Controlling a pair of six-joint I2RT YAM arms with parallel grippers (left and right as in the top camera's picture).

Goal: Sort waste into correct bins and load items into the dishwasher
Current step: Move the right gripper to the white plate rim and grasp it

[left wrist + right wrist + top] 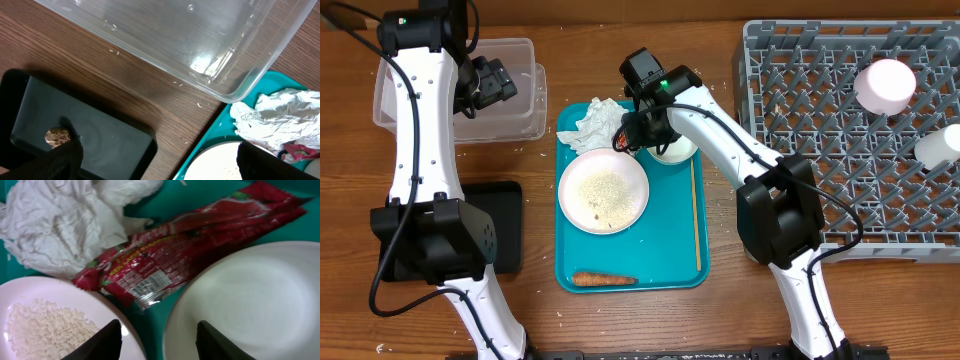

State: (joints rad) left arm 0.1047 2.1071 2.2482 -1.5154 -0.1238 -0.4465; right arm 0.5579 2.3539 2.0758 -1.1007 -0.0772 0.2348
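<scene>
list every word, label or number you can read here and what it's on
red snack wrapper: yellow script brand word and smaller lettering, too blurred to read
white panel on that wrapper: fine print, too small to read
crumpled napkin, plate, clear tub, black tray, grey dish rack, teal tray: no text visible

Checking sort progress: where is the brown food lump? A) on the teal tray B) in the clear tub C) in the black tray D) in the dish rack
C: the left wrist view shows the brown food lump lying inside the black tray, apart from the other waste.
</scene>
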